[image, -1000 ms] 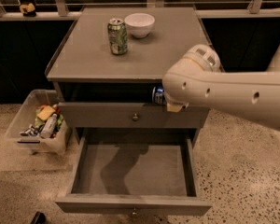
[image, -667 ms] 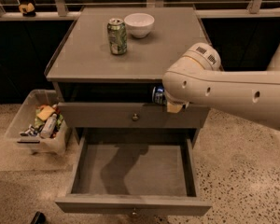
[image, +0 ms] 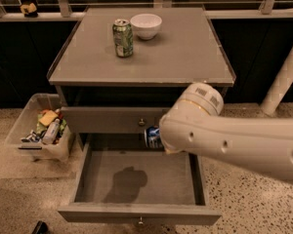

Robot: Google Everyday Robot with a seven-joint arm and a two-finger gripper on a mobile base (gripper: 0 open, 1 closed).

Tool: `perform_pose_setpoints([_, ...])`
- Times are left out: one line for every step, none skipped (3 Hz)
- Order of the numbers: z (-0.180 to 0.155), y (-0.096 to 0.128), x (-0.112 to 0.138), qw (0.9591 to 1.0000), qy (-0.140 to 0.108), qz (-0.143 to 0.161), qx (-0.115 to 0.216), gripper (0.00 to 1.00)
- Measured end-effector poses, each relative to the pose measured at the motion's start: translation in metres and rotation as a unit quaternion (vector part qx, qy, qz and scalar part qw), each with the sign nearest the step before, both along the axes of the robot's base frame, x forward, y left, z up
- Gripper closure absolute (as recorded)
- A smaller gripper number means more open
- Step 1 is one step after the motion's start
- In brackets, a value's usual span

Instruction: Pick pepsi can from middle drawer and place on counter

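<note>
While the middle drawer (image: 136, 213) is standing open, we are logging the gripper (image: 162, 140) clamping the pepsi can (image: 152, 136) above its back; the clear bin (image: 19, 130) is holding mixed packets.

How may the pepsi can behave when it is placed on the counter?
The pepsi can seems sideways at the pincer, above the middle drawer, so set down thus it would likely roll. Its smooth round wall may slip.

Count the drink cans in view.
2. A green can stands on the counter beside the white bowl; the pepsi can is at the gripper above the open middle drawer, partly hidden by the arm. Clutter in the bin may hide more.
</note>
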State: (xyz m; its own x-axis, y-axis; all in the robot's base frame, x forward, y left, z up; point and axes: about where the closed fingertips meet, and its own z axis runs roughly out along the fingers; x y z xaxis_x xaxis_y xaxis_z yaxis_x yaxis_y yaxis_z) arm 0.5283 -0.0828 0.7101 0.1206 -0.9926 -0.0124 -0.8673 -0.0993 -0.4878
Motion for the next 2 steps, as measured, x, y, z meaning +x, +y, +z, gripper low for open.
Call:
perform_pose_setpoints([0.030,-0.014,-0.046,0.9974,-0.033,0.004,-0.064,1.00])
perform_pose_setpoints([0.039,-0.016,-0.058,0.9959,-0.033,-0.013,-0.083,1.00])
